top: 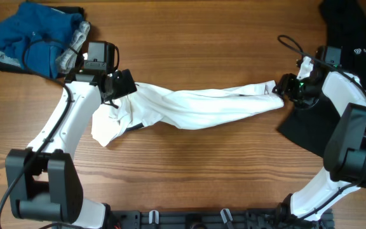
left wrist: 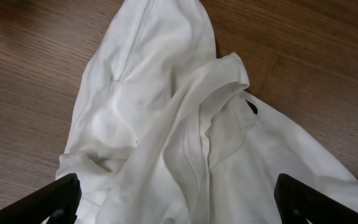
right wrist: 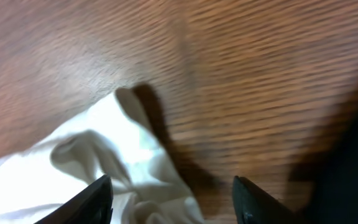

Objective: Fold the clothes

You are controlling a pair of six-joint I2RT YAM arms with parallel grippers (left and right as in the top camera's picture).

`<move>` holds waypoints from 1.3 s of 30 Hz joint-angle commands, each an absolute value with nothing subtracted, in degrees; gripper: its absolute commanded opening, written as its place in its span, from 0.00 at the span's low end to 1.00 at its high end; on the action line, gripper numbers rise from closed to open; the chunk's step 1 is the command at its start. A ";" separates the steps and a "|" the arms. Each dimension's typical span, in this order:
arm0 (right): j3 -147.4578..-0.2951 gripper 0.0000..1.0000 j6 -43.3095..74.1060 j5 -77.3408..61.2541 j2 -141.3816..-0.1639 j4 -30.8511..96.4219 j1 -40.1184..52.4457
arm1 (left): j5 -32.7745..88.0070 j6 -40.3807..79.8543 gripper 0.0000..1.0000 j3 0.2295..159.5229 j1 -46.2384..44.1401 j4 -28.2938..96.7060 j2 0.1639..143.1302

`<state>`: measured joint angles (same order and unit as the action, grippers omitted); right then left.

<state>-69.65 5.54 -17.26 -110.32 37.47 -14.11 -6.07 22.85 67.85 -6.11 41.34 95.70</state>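
White T-shirt point(top: 202, 105) stretches lengthwise left to right; left jaws gape wide, right jaws' hold unreadable in blur.

Bright even light, soft shadows, right wrist view blurred throughout

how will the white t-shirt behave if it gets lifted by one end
Probably very floppy: the white T-shirt lies bunched into a rope-like twist across the table, with soft folds in the left wrist view. Likely light, since the cloth looks thin. Lifted from one point, it would probably sag and drag rather than hold shape.
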 commanded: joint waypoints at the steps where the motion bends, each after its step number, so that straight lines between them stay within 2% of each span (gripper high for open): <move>1: -70.67 0.63 2.31 -22.52 -110.85 38.65 -12.08 | -5.58 22.55 1.00 68.64 -4.51 43.22 96.33; 5: -72.99 0.53 1.52 -23.05 -109.32 43.97 -11.53 | -5.54 22.55 1.00 68.64 -3.95 44.99 96.33; 6: -74.11 0.46 1.56 -20.51 -108.73 46.54 -11.53 | -5.54 22.55 1.00 68.64 -3.95 45.01 96.33; 7: -75.00 0.34 1.74 -17.56 -108.18 49.41 -11.53 | -5.56 22.52 1.00 68.64 -3.95 44.99 96.33; 10: -74.85 0.20 5.15 -10.15 -107.81 57.58 -11.53 | -5.56 22.52 1.00 68.64 -3.95 44.93 96.33; 15: -69.19 0.17 9.21 -7.57 -107.90 59.07 -11.53 | -5.56 22.50 1.00 68.64 -3.95 45.04 96.33; 16: -68.07 0.25 9.21 -7.62 -107.90 58.02 -11.53 | -5.56 22.52 1.00 68.64 -3.95 45.04 96.33; 17: -67.44 0.38 9.21 -7.62 -107.90 57.06 -11.53 | -5.56 22.50 1.00 68.64 -3.95 45.04 96.33; 18: -67.29 0.57 9.15 -8.23 -107.90 55.70 -11.53 | -5.56 22.50 1.00 68.64 -3.95 45.01 96.33; 19: -67.31 0.64 8.88 -9.93 -107.90 53.80 -11.53 | -5.58 22.48 1.00 68.64 -3.95 45.01 96.33; 23: -67.20 0.76 3.31 -16.82 -108.25 47.31 -11.46 | -5.58 22.48 1.00 68.64 -3.95 44.99 96.33; 25: -67.05 0.76 2.90 -17.28 -109.84 45.82 -11.05 | -5.58 22.48 1.00 68.64 -3.95 44.95 96.33; 26: -67.05 0.74 2.59 -18.09 -111.02 45.23 -10.68 | -5.58 22.48 1.00 68.64 -3.95 44.93 96.33; 29: -67.05 0.53 1.69 -19.79 -114.72 44.36 -8.78 | -5.58 22.48 1.00 68.64 -3.95 44.75 96.33; 31: -67.07 0.27 2.52 -19.73 -115.07 43.92 -8.10 | -5.58 22.48 1.00 68.64 -3.95 44.75 96.33; 33: -67.22 0.06 4.78 -19.75 -114.85 42.46 -8.45 | -5.58 22.48 1.00 68.64 -3.95 44.42 96.33; 39: -79.07 0.04 3.29 -19.57 -114.85 43.57 -15.49 | -5.61 22.02 1.00 68.64 -3.95 40.10 96.33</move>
